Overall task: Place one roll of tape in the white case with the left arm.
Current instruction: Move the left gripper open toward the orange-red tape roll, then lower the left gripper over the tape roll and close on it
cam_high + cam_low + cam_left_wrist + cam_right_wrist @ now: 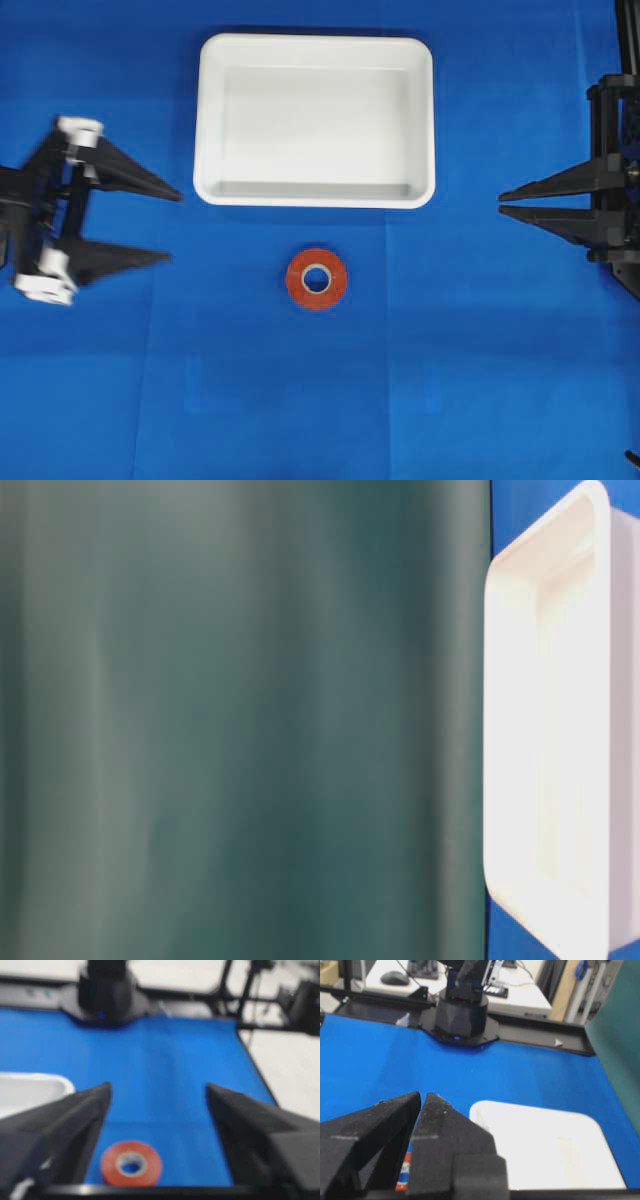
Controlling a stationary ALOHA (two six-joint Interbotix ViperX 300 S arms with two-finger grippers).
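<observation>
Tape is the object here: the roll of tape lies flat on the blue worktop, just in front of the white case and apart from it. It looks light and stiff, a smooth ring likely to slide if nudged, so pinching across its outer rim seems safest. The left claw stands wide apart and empty, off to its side; the right claw is nearly together, holding nothing.

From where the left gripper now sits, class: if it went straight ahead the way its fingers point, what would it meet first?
Probably the roll of tape, lying ahead between the open left gripper's fingers. The white case lies off to one side. Height is unclear, so it might pass above the roll.
</observation>
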